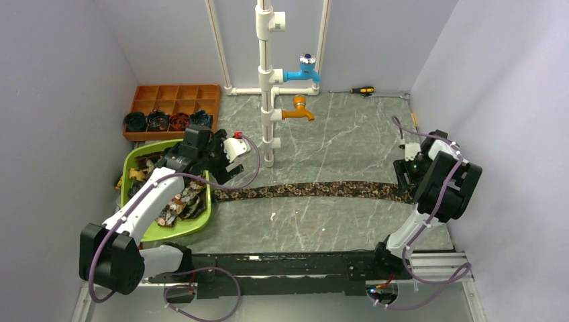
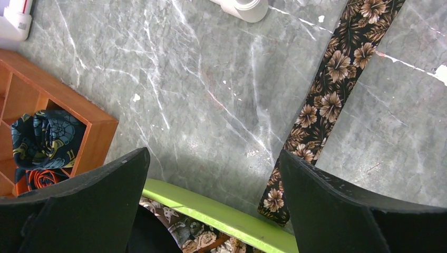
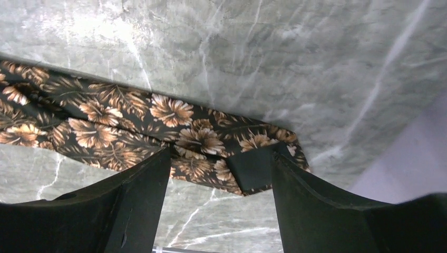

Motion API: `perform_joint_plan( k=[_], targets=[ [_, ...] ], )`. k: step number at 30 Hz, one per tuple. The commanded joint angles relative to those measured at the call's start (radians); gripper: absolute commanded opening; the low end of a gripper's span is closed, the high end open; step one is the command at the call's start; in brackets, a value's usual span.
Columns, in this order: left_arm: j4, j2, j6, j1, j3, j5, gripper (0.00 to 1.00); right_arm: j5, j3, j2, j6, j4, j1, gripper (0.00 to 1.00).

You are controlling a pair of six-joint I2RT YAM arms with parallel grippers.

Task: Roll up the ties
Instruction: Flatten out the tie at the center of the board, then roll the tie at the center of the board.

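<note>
Four rolled ties sit in tray; one tie lies flat on bench, unrolled; more fill green bin; my left fingers hang released; my right fingers stand apart astride its wide end.

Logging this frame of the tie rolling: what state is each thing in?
Long tie: unrolled, flat on the table.
Rolled ties: four coils in the wooden tray.
Loose ties: heaped in the green bin.
Left gripper: open, empty.
Right gripper: open, over the tie's wide end.
</note>
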Motion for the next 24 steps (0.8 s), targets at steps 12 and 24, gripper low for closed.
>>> perform_joint_plan(
  k=[12,24],
  targets=[
    [0.003,0.0,-0.012,0.003,0.007,-0.003,0.99,0.112,0.007,0.087,-0.012,0.032,0.001,0.0],
    [0.045,0.032,-0.045,0.003,0.011,-0.008,0.99,0.094,0.345,0.052,-0.104,-0.119,-0.108,0.0]
  ],
)
